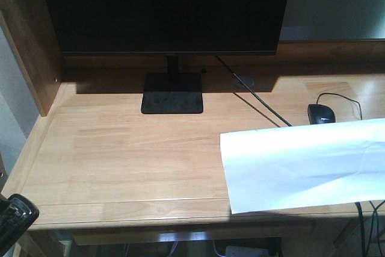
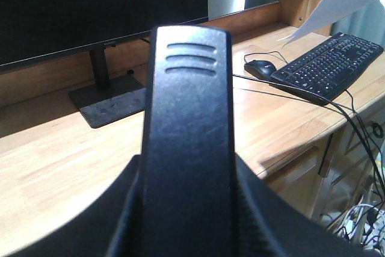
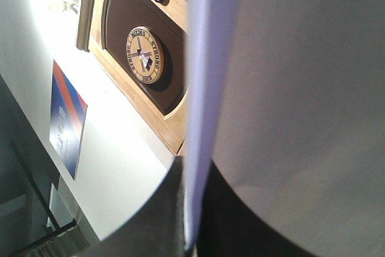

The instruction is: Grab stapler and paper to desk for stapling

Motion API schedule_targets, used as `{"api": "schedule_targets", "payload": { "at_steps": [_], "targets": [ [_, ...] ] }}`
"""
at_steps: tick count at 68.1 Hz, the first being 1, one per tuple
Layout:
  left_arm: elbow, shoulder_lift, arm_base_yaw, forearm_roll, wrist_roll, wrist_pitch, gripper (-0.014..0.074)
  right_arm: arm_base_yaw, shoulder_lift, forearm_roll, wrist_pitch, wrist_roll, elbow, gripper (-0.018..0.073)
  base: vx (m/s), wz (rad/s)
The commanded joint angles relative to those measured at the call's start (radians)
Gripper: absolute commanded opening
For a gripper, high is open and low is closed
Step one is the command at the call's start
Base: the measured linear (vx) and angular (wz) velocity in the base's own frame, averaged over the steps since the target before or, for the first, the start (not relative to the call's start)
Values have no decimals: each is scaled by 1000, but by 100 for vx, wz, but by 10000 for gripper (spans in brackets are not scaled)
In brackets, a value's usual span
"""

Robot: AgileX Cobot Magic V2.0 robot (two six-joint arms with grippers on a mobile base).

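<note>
The left fingers (image 2: 258, 221) are closed around the black stapler (image 2: 189, 148), which hangs off the near left corner of the surface (image 1: 132, 154), not yet over it. The right fingers (image 3: 150, 233) pinch 1 edge of the paper (image 1: 307, 164), held in the air above the keyboard (image 2: 328, 67) and mouse (image 1: 321, 113). Both should come in over the bare wood in front of the monitor stand (image 1: 172, 93): lay the sheet flat first, lowering its free edge gently so it does not curl, then set the stapler just beside it.
</note>
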Motion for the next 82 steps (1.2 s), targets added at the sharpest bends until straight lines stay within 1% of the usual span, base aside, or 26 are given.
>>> {"api": "schedule_targets", "payload": {
  "at_steps": [1,82],
  "targets": [
    [-29,10,0,-29,-2,-118,-6,-1,2,13,-143,-13,23,-1,0,0],
    [-29,10,0,-29,-2,-121,-6,-1,2,13,-141,-13,23,-1,0,0]
  ]
}}
